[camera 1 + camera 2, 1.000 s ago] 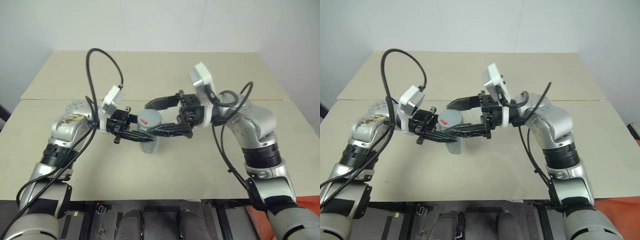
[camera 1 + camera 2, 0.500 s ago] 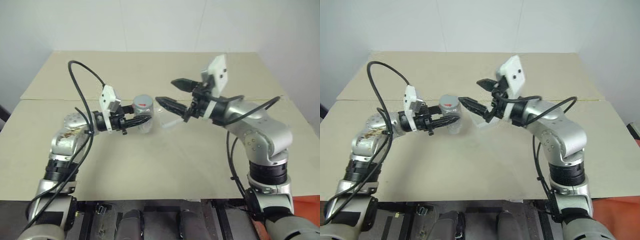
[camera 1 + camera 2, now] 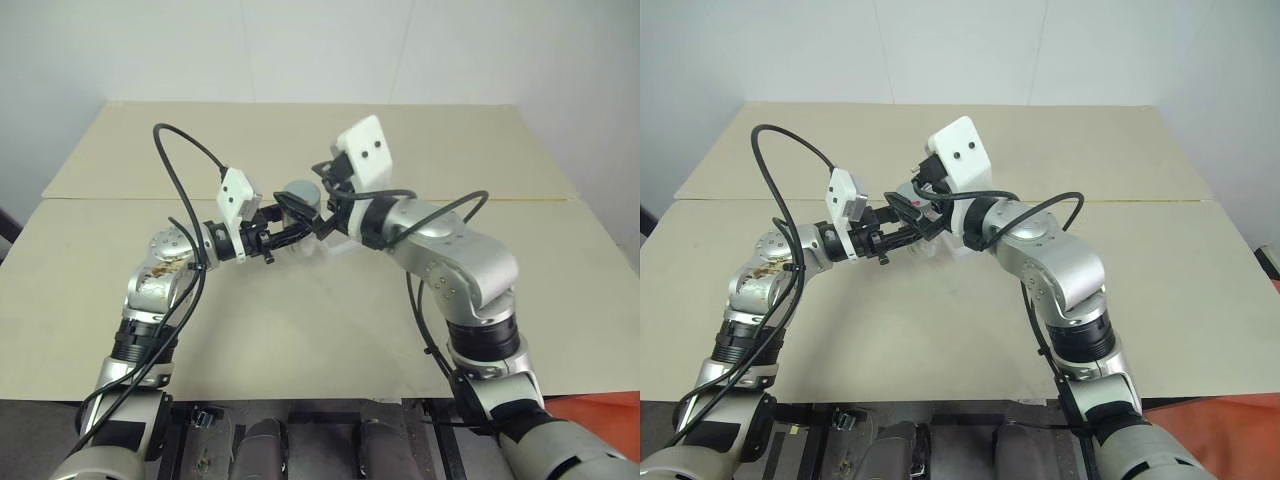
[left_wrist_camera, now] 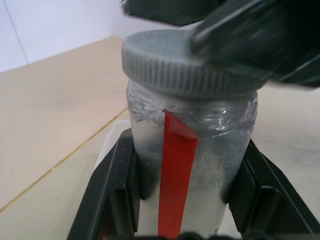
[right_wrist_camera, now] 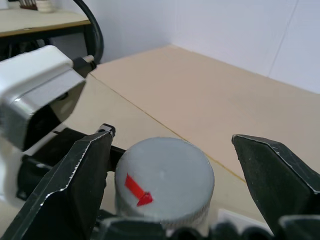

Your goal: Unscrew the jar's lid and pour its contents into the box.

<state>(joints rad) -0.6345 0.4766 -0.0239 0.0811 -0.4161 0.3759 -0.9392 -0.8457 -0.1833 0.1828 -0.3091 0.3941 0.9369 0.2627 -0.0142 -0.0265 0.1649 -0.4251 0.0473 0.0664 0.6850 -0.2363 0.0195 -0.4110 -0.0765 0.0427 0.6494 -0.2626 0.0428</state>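
Showing a red arrow on its grey lid [image 5: 162, 177], one jar [image 4: 190, 165] is sitting clamped in the left claw [image 4: 187, 200]; the right claw [image 5: 170, 165] is spreading wide around the lid.

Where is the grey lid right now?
The lid is on top of the jar, mid-table in the head views, between the right gripper's open jaws.

jar [image 4: 190, 165] base cut off at lower edge of left wrist view, box [image 3: 335, 243] mostly hidden behind right gripper [image 5: 170, 185], contents unseen
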